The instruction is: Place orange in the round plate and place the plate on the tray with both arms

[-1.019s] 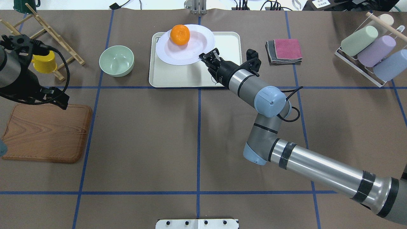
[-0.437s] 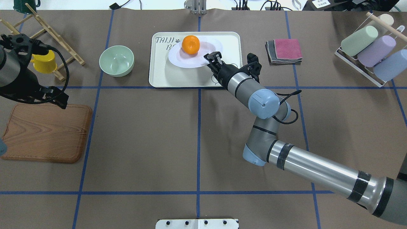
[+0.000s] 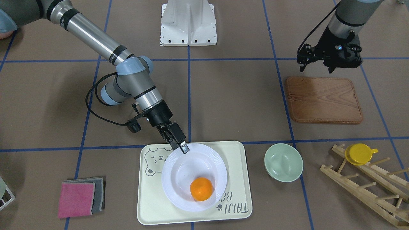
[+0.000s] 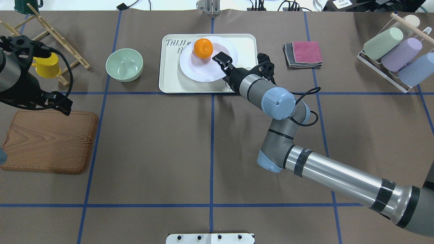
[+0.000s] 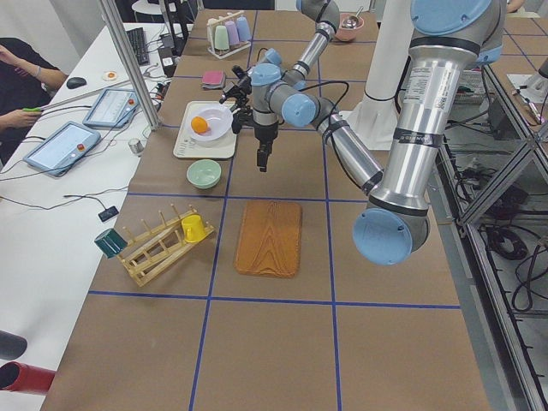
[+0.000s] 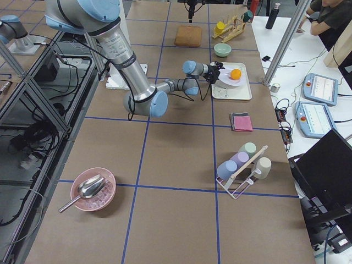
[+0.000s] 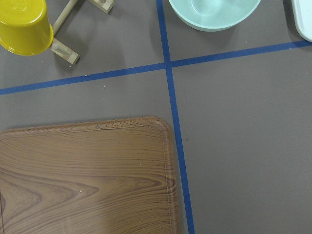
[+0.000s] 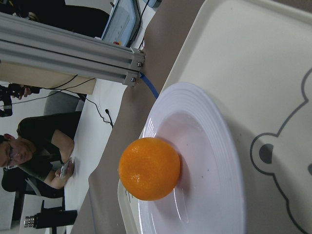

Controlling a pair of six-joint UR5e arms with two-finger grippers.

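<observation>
The orange (image 3: 201, 189) lies in the plate (image 3: 175, 197), and the plate rests on the tray (image 3: 153, 210) — both placements look done. The right gripper (image 3: 179, 143) is at the plate's rim, the left gripper (image 3: 329, 60) well apart; the left's jaws are open, but I cannot tell how the right's jaws stand. Likely left: letting go, backing off.

I see: glossy smooth white round plate (image 4: 203, 69), dimpled matt orange (image 4: 203, 47), matt cream plastic-looking tray (image 4: 169, 81), grained wooden board (image 4: 47, 142), matt brown paper table cover (image 4: 152, 152), brushed metal right arm (image 4: 339, 179), soft cloths (image 4: 303, 54).
</observation>
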